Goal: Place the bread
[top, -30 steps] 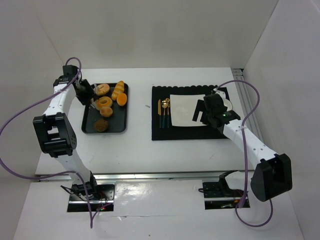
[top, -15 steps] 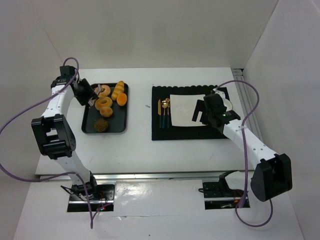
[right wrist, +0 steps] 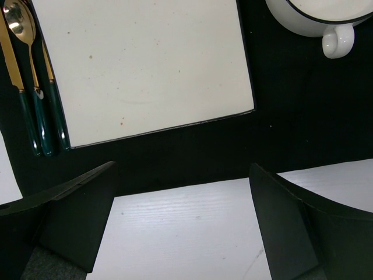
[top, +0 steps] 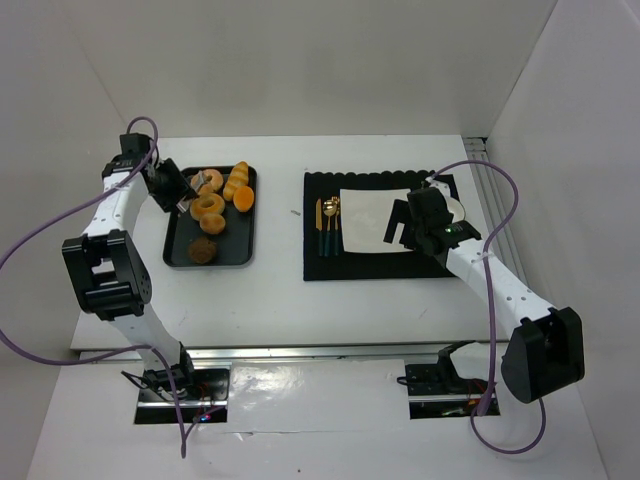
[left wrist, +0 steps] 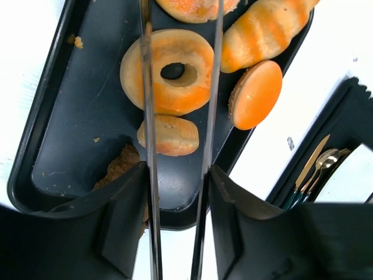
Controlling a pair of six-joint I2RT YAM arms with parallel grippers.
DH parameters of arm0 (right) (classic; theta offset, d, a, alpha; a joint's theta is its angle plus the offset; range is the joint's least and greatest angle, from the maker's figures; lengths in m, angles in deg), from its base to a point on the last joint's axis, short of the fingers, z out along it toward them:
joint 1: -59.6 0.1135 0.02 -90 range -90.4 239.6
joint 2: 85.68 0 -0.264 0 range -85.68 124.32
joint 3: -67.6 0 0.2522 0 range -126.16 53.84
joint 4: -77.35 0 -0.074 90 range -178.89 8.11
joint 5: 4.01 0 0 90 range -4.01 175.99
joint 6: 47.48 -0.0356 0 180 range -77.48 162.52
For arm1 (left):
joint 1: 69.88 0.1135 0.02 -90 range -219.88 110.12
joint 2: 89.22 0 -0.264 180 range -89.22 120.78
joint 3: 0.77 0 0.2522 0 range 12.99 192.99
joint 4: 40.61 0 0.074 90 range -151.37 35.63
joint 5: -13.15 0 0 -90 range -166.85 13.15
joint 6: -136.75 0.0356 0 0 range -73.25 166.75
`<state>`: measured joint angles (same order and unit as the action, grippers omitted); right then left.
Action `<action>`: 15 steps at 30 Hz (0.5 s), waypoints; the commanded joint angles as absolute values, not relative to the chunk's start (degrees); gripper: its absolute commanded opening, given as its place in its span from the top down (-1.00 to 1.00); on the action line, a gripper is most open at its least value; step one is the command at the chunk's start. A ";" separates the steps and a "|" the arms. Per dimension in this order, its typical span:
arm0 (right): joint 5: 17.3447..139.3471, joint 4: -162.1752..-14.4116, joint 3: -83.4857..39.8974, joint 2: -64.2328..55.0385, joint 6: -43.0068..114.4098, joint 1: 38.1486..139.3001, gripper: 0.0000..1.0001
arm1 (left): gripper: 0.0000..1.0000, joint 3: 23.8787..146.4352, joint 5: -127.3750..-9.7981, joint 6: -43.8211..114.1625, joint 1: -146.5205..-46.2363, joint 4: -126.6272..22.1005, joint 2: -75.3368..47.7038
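A golden-orange ring of bread [left wrist: 175,99] [top: 207,205] lies on the black tray [left wrist: 70,146] [top: 175,250]. A second ring [left wrist: 195,6] [top: 208,181] sits just beyond it. My left gripper [left wrist: 178,175] [top: 178,190] is shut on a pair of thin metal tongs [left wrist: 147,116]. The two blades reach out over the tray and straddle the nearer ring, one on each side of its hole. Over the black placemat's [top: 380,262] near edge, my right gripper [right wrist: 183,175] [top: 408,222] hangs open and holds nothing.
The tray also holds a long golden roll [left wrist: 262,32], an orange disc [left wrist: 256,93], a small pale bun [left wrist: 169,135] and a dark brown lump [left wrist: 119,169]. The placemat carries a square white plate [right wrist: 145,64], gold cutlery [right wrist: 29,87] and a white cup [right wrist: 323,17].
The left arm has barely moved, with the tongs still over the tray's far end. The right arm has not moved.
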<state>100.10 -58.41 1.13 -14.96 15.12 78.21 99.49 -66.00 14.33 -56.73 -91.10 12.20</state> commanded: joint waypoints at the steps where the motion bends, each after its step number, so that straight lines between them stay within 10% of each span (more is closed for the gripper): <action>1: 99.87 -61.73 0.49 -14.49 15.18 78.23 -1.00 | -0.09 99.12 -64.98 12.65 -55.82 -89.00 12.47; 15: 99.35 -62.26 0.49 -13.96 15.18 78.23 -1.00 | 0.69 100.34 -64.10 13.35 -54.67 -90.22 6.32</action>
<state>100.01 -58.50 1.13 -14.15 15.12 78.21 98.48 -65.01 13.36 -55.05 -90.81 11.29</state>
